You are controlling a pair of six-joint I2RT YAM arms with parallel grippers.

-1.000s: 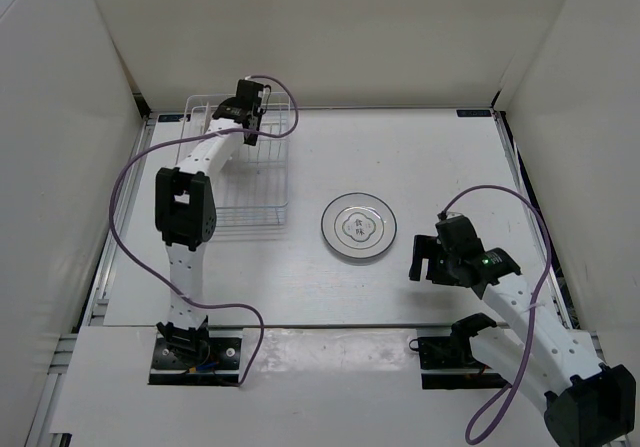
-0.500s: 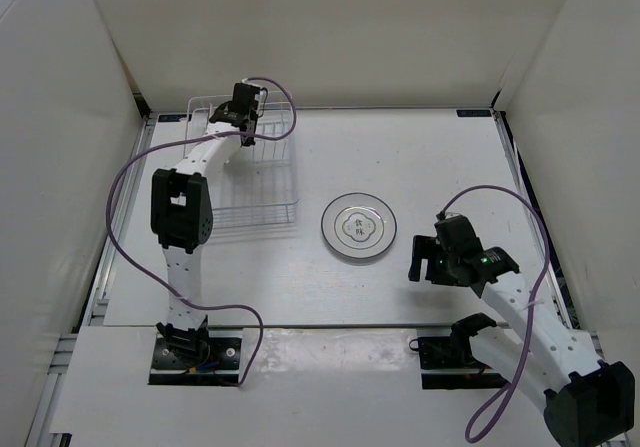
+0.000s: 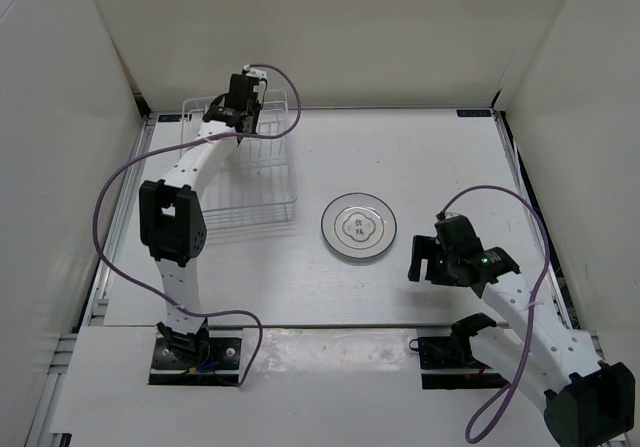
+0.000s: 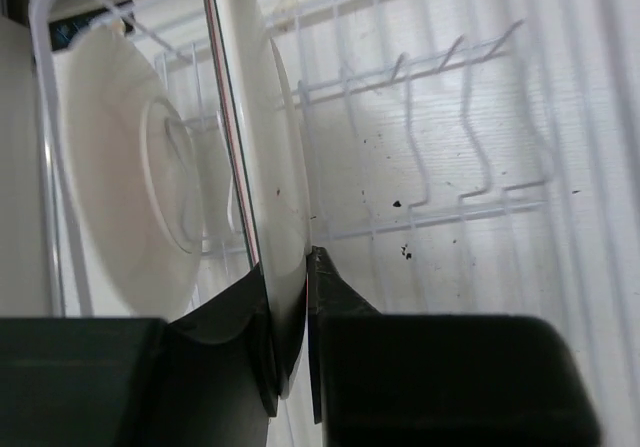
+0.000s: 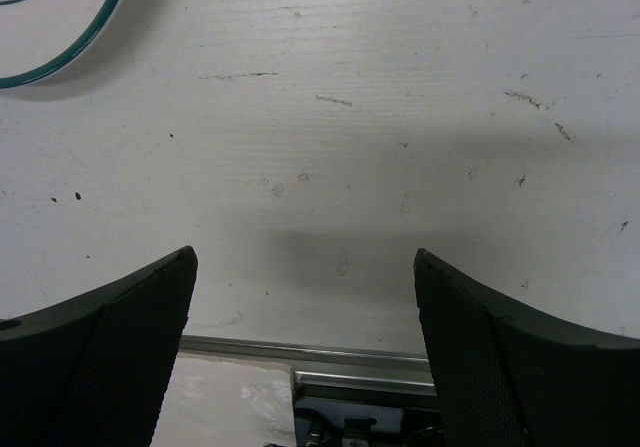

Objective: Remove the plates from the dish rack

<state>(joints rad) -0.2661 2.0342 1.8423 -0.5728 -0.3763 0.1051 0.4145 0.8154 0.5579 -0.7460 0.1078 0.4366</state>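
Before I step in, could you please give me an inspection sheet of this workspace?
Surface: white table, scuffed and speckled.
Job's things: dish rack at far left holds two upright plates, the gripped plate and a second plate beside it; a third plate lies flat mid-table.
Clutter: nothing seen.
Hands: left hand shut on the gripped plate's rim; right hand open, empty, above the table.
Cables: purple left cable and right cable loop beside their arms.
Surroundings: white walls on three sides.
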